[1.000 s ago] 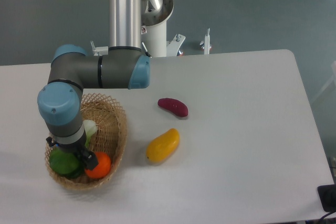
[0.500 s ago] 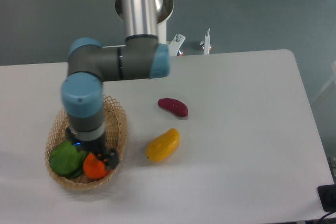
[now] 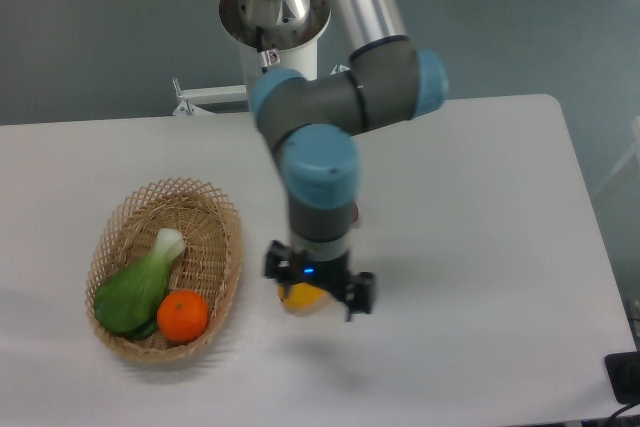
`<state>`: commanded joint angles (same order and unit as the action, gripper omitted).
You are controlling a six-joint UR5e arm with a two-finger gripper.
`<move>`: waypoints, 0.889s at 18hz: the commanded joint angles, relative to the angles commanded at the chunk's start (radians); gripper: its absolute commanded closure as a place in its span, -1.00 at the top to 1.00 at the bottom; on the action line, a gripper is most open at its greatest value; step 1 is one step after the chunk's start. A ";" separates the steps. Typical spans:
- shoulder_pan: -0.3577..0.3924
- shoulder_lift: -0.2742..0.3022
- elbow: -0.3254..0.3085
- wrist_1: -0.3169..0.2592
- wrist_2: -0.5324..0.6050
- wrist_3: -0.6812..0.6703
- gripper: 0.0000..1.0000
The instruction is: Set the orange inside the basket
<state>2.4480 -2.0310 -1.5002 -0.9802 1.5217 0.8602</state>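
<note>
Count: we see one orange (image 3: 183, 316), one basket (image 3: 226, 237), one leafy green vegetable (image 3: 140, 285), one yellow fruit (image 3: 303, 298) and one arm with one gripper (image 3: 318, 292), all on one white table (image 3: 480, 207).

Orange, place: it lies inside the basket, at about 5 o'clock within the oval, touching the dark end of the green vegetable at its 9 o'clock side.

Orange, axis: we find it round, so no long axis or pointing direction can be told.

Basket: its long axis runs roughly from 1 o'clock to 7 o'clock; it sits on the table at the 9 o'clock side of the gripper, apart from it.

Green vegetable: it lies along the basket, white stem end toward 1 o'clock, leaves toward 7 o'clock.

Yellow fruit: only a small part shows under the gripper, just at the 3 o'clock side of the basket.

Arm: the silver tube comes down from 12 o'clock, bends at a grey and blue elbow, and the wrist hangs straight down over the table.

Gripper: it points downward right over the yellow fruit, well apart from the orange.

Fingers: two dark tips (image 3: 360, 294) stand apart well above the yellow fruit; they do not touch it.
</note>
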 joint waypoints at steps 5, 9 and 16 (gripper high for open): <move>0.106 -0.006 0.005 0.023 0.000 0.175 1.00; 0.175 -0.021 0.012 0.020 0.000 0.339 1.00; 0.198 -0.023 0.012 0.018 0.000 0.358 1.00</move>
<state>2.6461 -2.0540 -1.4880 -0.9618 1.5217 1.2180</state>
